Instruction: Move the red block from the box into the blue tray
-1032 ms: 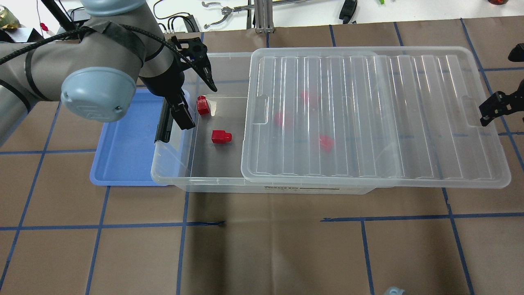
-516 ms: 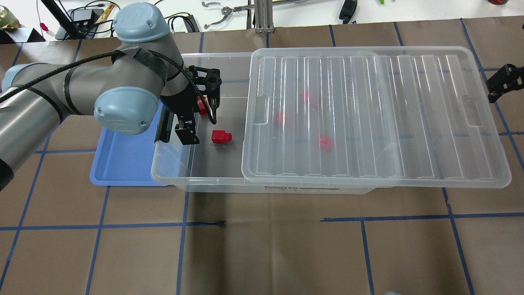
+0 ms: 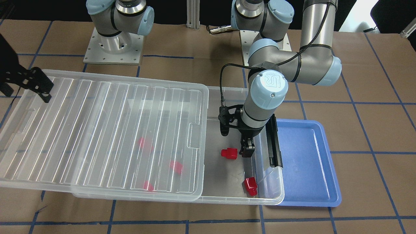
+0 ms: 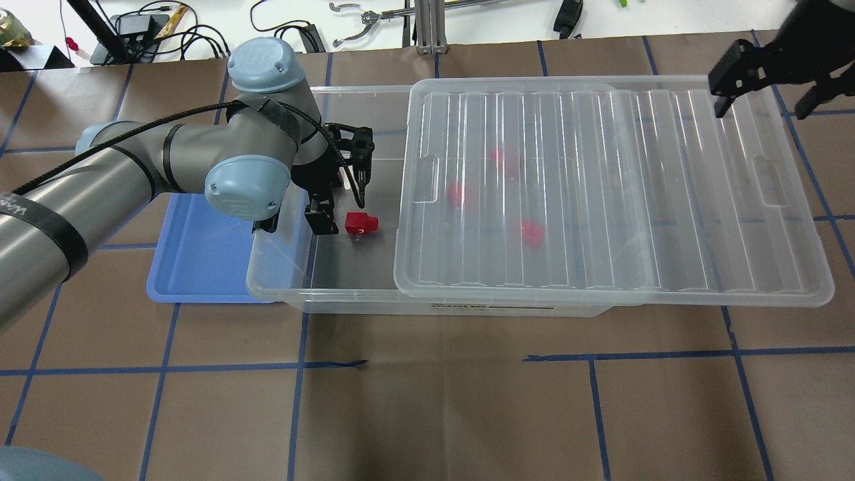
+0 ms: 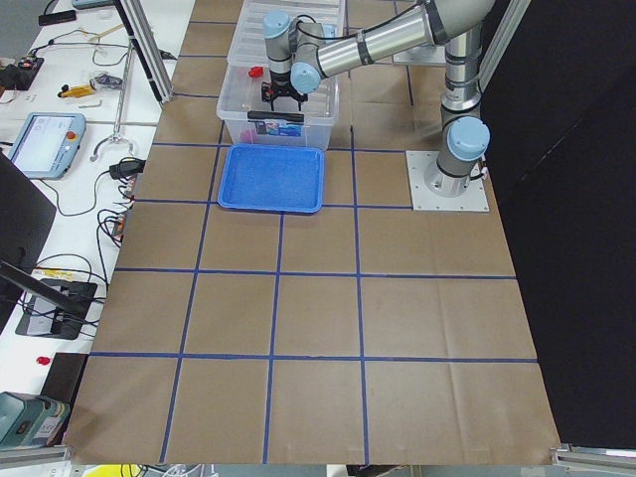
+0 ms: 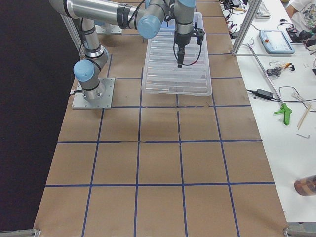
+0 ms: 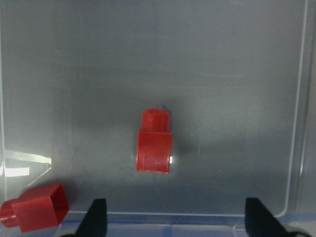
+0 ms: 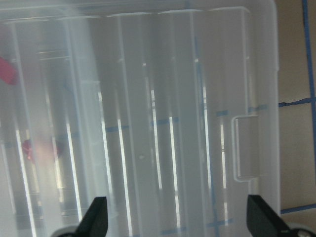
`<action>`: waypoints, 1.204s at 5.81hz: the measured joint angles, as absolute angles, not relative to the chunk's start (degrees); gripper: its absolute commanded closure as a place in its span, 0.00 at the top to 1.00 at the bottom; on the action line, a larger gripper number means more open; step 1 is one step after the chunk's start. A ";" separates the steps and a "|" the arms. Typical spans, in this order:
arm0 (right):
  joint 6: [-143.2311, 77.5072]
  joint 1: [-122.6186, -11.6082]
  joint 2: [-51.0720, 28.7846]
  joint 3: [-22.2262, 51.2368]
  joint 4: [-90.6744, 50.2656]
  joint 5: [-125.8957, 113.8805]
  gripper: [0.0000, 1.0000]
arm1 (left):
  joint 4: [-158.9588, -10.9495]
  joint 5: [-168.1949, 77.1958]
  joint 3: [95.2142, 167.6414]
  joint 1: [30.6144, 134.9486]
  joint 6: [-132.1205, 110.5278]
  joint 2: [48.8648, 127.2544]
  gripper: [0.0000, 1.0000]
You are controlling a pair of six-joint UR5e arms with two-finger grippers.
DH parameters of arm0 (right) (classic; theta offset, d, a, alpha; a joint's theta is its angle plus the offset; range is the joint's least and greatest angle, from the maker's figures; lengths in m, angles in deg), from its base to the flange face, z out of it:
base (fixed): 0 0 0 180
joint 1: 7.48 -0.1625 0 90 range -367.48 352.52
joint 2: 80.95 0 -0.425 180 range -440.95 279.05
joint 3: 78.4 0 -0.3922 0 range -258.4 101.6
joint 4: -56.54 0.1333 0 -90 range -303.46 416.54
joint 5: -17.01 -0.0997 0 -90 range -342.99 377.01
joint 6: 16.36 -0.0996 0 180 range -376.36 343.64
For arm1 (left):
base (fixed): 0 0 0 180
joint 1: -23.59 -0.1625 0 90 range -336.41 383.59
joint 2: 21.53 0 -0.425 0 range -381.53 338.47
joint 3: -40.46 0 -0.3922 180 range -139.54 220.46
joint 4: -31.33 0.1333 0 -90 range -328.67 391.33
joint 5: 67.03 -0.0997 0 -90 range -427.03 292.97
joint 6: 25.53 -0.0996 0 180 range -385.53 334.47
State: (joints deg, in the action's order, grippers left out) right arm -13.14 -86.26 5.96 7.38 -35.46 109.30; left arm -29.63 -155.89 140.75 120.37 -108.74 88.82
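The lid [image 4: 601, 200] is slid toward the robot's right and overhangs that end of the box [image 4: 280, 267]. Only a narrow strip at the box's left end is uncovered, shut in by the lid's edge on one side and the box's short wall on the other.

The left gripper [image 4: 340, 212] hangs in this strip with its fingers spread wide. One finger [image 3: 247, 151] is close to the short wall. The red block [image 4: 361, 223] lies flat on the box floor below, between the fingers in the wrist view and untouched.

There are five blocks, all in the box. A second block [image 3: 251, 186] lies in the uncovered strip near a corner, and three more blocks [image 4: 532, 233] show blurred through the lid.

One blue tray [image 4: 194, 254] sits just beside the box's left end, by the black latch [image 3: 274, 143].

The right gripper [image 4: 765, 93] hovers over the lid's far right end, fingers apart and holding nothing.
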 measured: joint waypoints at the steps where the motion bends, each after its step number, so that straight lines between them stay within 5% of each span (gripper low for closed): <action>1: -18.84 -91.62 6.02 5.95 -34.21 108.57 1.00 | -27.53 -155.83 140.77 120.50 -108.73 90.68 0.97; 3: -25.98 -98.62 5.78 4.39 -32.97 108.20 1.00 | -23.47 -155.82 142.27 121.20 -108.66 92.78 0.96; 4: -26.74 -99.44 5.62 4.32 -32.81 108.17 1.00 | -19.21 -155.10 144.54 121.47 -108.58 93.38 0.86; 6: -26.49 -99.37 5.37 4.26 -31.76 108.06 1.00 | -15.36 -153.03 146.92 121.41 -108.54 93.83 0.39; 7: -26.18 -99.26 5.28 4.06 -30.58 107.95 1.00 | -15.32 -153.03 146.94 121.41 -108.53 93.79 0.28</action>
